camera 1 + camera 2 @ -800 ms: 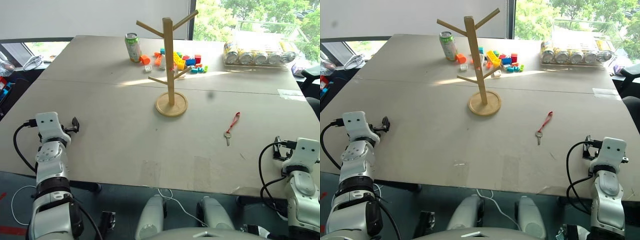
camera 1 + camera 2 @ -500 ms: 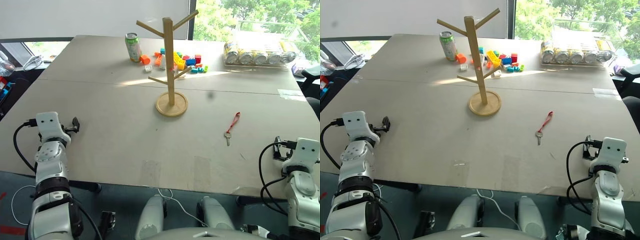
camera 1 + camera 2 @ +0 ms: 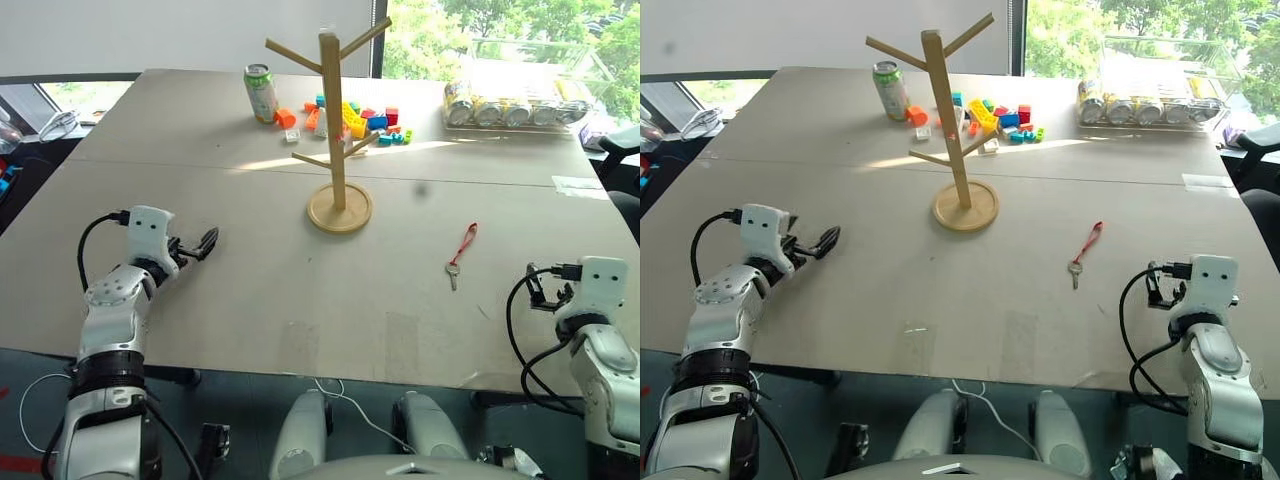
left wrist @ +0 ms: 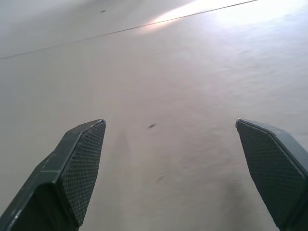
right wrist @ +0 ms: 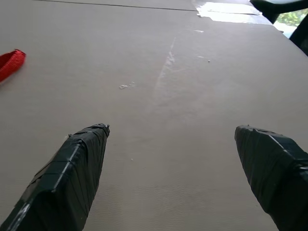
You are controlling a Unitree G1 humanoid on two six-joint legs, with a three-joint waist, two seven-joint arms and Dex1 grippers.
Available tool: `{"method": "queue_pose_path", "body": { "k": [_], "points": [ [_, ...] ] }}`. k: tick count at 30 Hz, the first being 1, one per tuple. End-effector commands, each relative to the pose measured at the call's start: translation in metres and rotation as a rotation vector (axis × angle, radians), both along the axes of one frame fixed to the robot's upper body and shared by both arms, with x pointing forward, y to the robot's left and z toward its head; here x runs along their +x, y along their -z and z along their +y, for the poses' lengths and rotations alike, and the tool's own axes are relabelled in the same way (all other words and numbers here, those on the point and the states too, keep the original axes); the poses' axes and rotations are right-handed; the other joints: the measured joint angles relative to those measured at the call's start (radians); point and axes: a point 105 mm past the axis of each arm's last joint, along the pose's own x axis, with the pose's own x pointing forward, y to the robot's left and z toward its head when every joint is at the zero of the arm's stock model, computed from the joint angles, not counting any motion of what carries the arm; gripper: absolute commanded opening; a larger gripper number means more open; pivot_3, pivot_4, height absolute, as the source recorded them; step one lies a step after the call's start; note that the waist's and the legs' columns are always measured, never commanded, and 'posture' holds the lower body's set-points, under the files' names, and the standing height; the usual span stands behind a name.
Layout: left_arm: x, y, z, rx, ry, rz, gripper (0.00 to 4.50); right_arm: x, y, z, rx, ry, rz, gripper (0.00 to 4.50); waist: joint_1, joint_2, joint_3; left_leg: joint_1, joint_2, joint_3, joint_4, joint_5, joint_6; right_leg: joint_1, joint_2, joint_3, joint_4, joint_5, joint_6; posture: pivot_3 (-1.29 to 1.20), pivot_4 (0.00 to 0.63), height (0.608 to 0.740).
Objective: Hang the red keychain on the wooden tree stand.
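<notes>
because nothing has been picked up yet, both pincers sit low over the near part of the table (image 3: 250, 300), each with its two black fingers spread wide and nothing between them. the right pincer (image 5: 178, 163) is let go and empty, and so is the left pincer (image 4: 175, 163), which hangs over bare table with no task thing close to it

the red keychain (image 3: 461, 251) lies flat on the table a little ahead of the right pincer and off to its left side, apart from it and not touched. its silver key end points back toward the robot and the red strap runs away from it. the tip of the strap peeks in at the edge of the right wrist view. it lies on the right pincer's side, so that pincer looks like the one to grab it

farther ahead, past the keychain and more to the left, the wooden tree stand (image 3: 338, 130) stands upright on its round base. its pegs tilt up, so a loop dropped over one should stay on. all pegs look bare, so the hanging is not done

behind the stand are a green can (image 3: 262, 93), some toy blocks (image 3: 365, 120) and a tray of cans (image 3: 515, 105), all far from both pincers
</notes>
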Motion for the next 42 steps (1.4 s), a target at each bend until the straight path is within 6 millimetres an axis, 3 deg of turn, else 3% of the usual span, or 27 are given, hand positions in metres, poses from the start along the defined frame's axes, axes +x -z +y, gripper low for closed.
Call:
{"method": "queue_pose_path", "body": {
  "k": [1, 6, 11, 15, 21, 32, 41, 42],
  "points": [
    [-0.003, -0.042, -0.040, -0.016, 0.224, -0.059, 4.46, 0.004, -0.029, 0.026, 0.078, -0.097, -0.003, 4.50, -0.002, -0.002, 0.001, 0.000, 0.000, 0.000, 0.000, 0.000, 0.000, 0.000, 0.000, 0.000, 0.000, 0.000, 0.000, 0.00, 0.150, 0.740],
    [-0.030, -0.066, -0.114, 0.004, 0.617, -0.008, 4.46, 0.008, -0.043, 0.075, 0.253, -0.195, 0.065, 4.50, -0.013, -0.003, 0.002, -0.001, 0.000, -0.002, 0.000, 0.000, 0.000, 0.000, 0.000, -0.001, -0.001, 0.000, 0.000, 0.00, 0.150, 0.740],
    [-0.053, -0.078, -0.156, 0.005, 0.842, 0.013, 4.46, 0.016, -0.049, 0.097, 0.328, -0.197, 0.127, 4.50, -0.019, -0.002, 0.003, -0.002, 0.000, -0.001, -0.001, 0.000, 0.000, -0.002, 0.000, 0.000, 0.000, 0.000, 0.000, 0.00, 0.150, 0.740],
    [-0.065, -0.089, -0.178, -0.015, 0.954, 0.004, 4.46, 0.021, -0.047, 0.101, 0.324, -0.167, 0.178, 4.50, -0.018, -0.002, 0.003, -0.002, 0.000, -0.001, -0.001, 0.000, 0.000, -0.003, 0.001, 0.000, 0.000, 0.000, 0.000, 0.00, 0.150, 0.740],
    [-0.069, -0.095, -0.188, -0.034, 0.979, -0.008, 4.46, 0.027, -0.041, 0.108, 0.314, -0.142, 0.207, 4.50, -0.022, -0.002, 0.003, -0.003, 0.000, -0.001, -0.002, 0.000, 0.000, -0.004, 0.001, 0.000, -0.001, 0.000, 0.000, 0.00, 0.150, 0.740],
    [-0.070, -0.098, -0.183, -0.073, 0.960, 0.008, 4.46, 0.047, -0.033, 0.120, 0.336, -0.120, 0.193, 4.50, -0.022, -0.002, 0.003, -0.008, 0.000, -0.001, -0.002, 0.000, 0.000, -0.010, 0.001, 0.000, 0.000, 0.000, 0.000, 0.00, 0.150, 0.740],
    [-0.070, -0.103, -0.187, -0.092, 0.951, 0.003, 4.46, 0.056, -0.023, 0.118, 0.302, -0.098, 0.198, 4.50, -0.022, -0.002, 0.003, -0.009, 0.000, -0.001, -0.002, 0.000, 0.000, -0.010, 0.001, 0.000, -0.001, 0.000, 0.000, 0.00, 0.150, 0.740],
    [-0.070, -0.103, -0.187, -0.090, 0.950, 0.002, 4.50, 0.056, -0.021, 0.118, 0.299, -0.099, 0.199, 4.25, -0.022, -0.002, 0.003, -0.009, 0.000, -0.001, -0.002, 0.000, 0.000, -0.010, 0.001, 0.000, -0.001, 0.000, 0.000, 0.00, 0.150, 0.740]
  ]
}}
